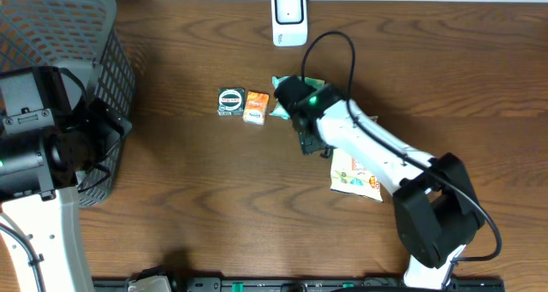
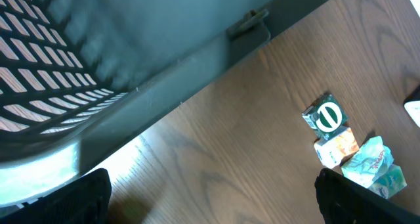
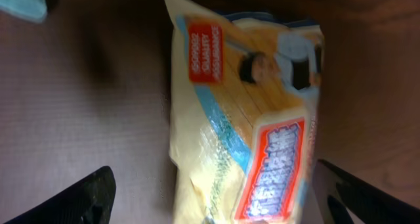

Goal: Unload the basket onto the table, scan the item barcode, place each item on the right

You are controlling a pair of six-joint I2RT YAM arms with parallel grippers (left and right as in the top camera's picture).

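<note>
A yellow snack packet (image 1: 354, 175) with red and blue print lies flat on the wooden table, just below my right gripper (image 1: 314, 144). In the right wrist view the packet (image 3: 243, 112) lies on the table between the wide-apart fingers of the right gripper (image 3: 216, 201), which is open and not touching it. No barcode shows on the packet's visible face. A white scanner (image 1: 289, 18) stands at the table's back edge. My left gripper (image 2: 210, 204) hangs open over bare wood beside the basket, with nothing between its fingers.
A dark mesh basket (image 1: 51, 35) fills the left side. A green round-label box (image 1: 231, 101), an orange box (image 1: 256, 107) and a teal packet (image 1: 281, 93) sit in a row mid-table, the teal one partly under the right arm. A black rail (image 1: 257, 283) runs along the front edge.
</note>
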